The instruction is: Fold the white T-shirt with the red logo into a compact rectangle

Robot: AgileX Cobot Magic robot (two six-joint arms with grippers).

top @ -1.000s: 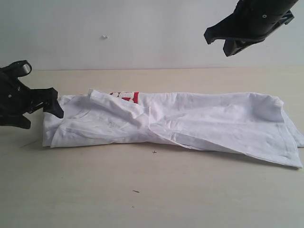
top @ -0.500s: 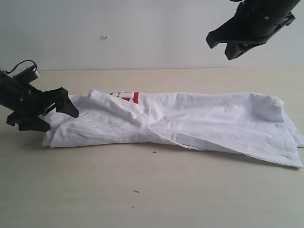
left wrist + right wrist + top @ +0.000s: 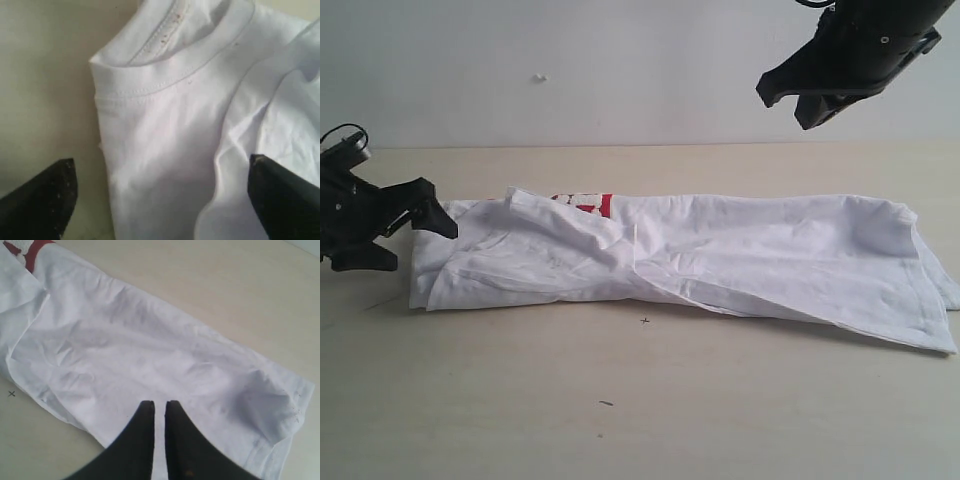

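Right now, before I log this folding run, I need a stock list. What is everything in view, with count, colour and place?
white T-shirt: one, white, lying as a long rumpled strip across the table, collar end at the left of the exterior view
red logo: one, red with white, mostly covered by a fold, peeking out at the shirt's far edge
cross mark: one, dark, on the table just in front of the shirt
speck: one, dark, on the table nearer the camera
table: one, pale beige, under everything
wall: one, off-white, behind the table
left gripper: one, black, open, low at the shirt's collar end
right gripper: one, black, slightly open, empty, raised above the shirt
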